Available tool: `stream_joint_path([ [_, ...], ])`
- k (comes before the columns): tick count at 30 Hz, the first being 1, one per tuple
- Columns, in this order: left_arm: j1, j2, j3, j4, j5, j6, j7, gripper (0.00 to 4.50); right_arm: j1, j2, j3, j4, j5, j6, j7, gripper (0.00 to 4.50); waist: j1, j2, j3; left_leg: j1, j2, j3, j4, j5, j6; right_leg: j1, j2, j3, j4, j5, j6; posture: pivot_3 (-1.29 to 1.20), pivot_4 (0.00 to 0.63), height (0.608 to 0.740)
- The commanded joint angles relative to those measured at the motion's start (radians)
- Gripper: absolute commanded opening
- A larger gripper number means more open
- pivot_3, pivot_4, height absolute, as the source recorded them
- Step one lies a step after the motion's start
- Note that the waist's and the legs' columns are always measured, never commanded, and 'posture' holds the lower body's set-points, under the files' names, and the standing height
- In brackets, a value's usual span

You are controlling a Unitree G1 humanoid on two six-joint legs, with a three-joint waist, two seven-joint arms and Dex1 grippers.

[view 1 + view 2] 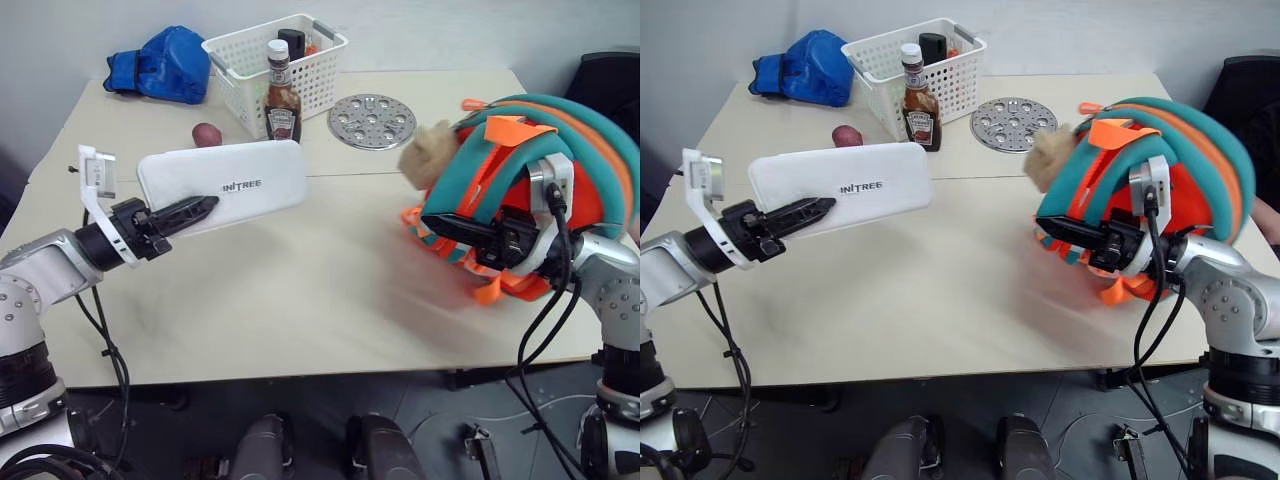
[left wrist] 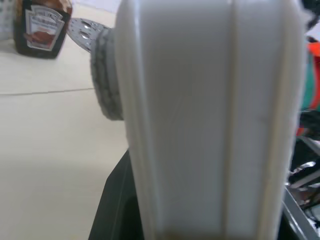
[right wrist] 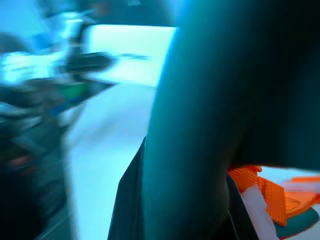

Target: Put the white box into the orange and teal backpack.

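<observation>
Beige tabletop point(image 1: 300, 290) against a pale wall bears a white lattice basket point(image 1: 275, 70). Well below that basket, the left gripper point(image 1: 200, 210) clamps the slim white box point(image 1: 225, 183) aloft; the right gripper point(image 1: 445, 225) clenches a strap of the bulky orange and teal backpack point(image 1: 530, 180) far right.

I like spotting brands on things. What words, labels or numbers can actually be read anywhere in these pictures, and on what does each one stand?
"INITREE": dark lettering on the top of the white box, as best it reads.
Sauce bottle by the white basket: a dark label with a white-edged shield shape, its words too small to read.
Orange and teal backpack: no readable text.
Blue glove: none visible.
</observation>
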Motion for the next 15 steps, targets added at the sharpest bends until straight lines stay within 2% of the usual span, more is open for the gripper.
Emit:
stream_joint_path([
  [1, -0.026, 0.049, 0.015, 0.009, 0.019, -0.065, -0.058, 1.32, -0.058, -0.054, 0.031, -0.062, 0.085, 0.039, 0.151, 0.00, 0.001, 0.000, 0.000, 0.000, 0.000, 0.000, 0.000, 0.000, 0.000, 0.000, 0.000, 0.000, 0.000, 0.000, 0.000, 0.00, 0.150, 0.740],
  [7, 0.005, 0.115, 0.040, -0.031, 0.004, -0.104, -0.169, 1.32, -0.131, -0.147, 0.100, -0.078, 0.182, 0.139, 0.391, 0.00, 0.002, -0.001, 0.001, -0.004, 0.000, -0.001, 0.000, -0.001, 0.001, -0.002, 0.000, -0.001, -0.004, 0.000, 0.000, 0.00, 0.150, 0.740],
  [12, 0.009, 0.132, 0.065, -0.086, -0.077, -0.095, -0.249, 1.32, -0.129, -0.172, 0.196, -0.046, 0.076, 0.084, 0.488, 0.00, 0.002, -0.002, 0.002, -0.005, 0.000, -0.001, 0.001, -0.002, 0.001, -0.001, -0.001, -0.002, -0.006, 0.000, 0.000, 0.00, 0.150, 0.740],
  [15, -0.033, 0.124, 0.040, -0.108, -0.110, -0.101, -0.254, 1.32, -0.117, -0.187, 0.239, -0.018, 0.032, 0.057, 0.540, 0.00, 0.003, -0.002, 0.002, -0.007, 0.000, -0.002, 0.002, -0.002, 0.001, -0.002, -0.001, -0.002, -0.006, 0.000, 0.000, 0.00, 0.150, 0.740],
])
